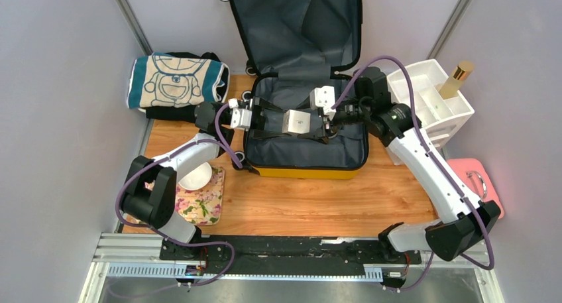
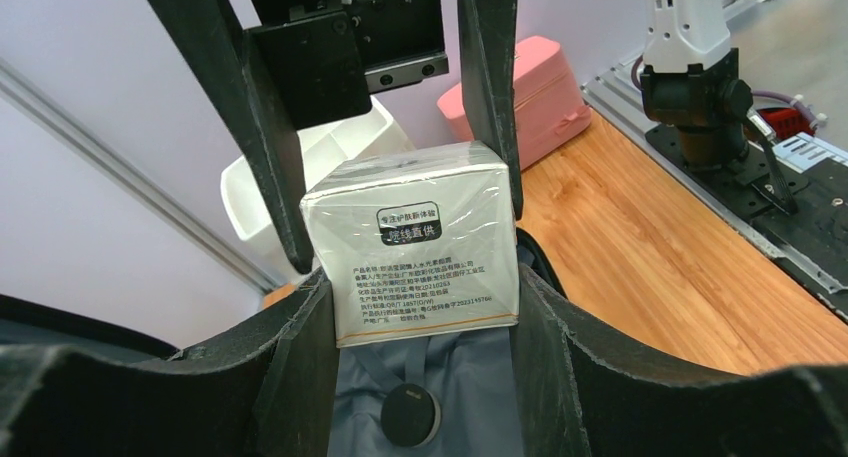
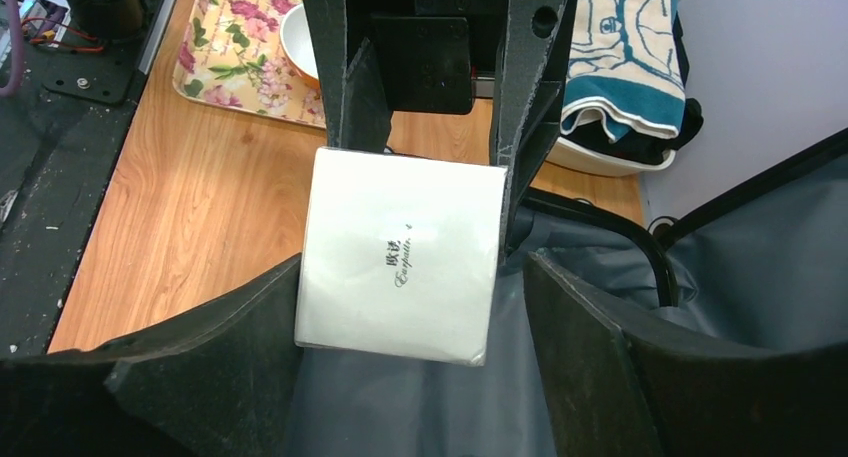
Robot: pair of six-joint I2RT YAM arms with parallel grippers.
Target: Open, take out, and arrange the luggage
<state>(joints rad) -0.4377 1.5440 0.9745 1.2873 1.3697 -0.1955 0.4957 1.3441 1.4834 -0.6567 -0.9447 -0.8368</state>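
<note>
From above: the luggage (image 1: 305, 172) lies open mid-table, its lid propped against the far wall. The left gripper (image 1: 277, 120) and right gripper (image 1: 317, 122) meet over its lining at a white box (image 1: 296, 122), apparently a handover.

Left wrist: the left fingers (image 2: 300, 367) pinch the shrink-wrapped box.

Right wrist: the right fingers (image 3: 580, 347) straddle it, spread, with one side not touching.

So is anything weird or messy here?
Only one odd thing: the white box over the open suitcase has two grippers around it. The left gripper pinches it, and the right gripper's open fingers flank it too. Nothing looks spilled or broken.
</note>
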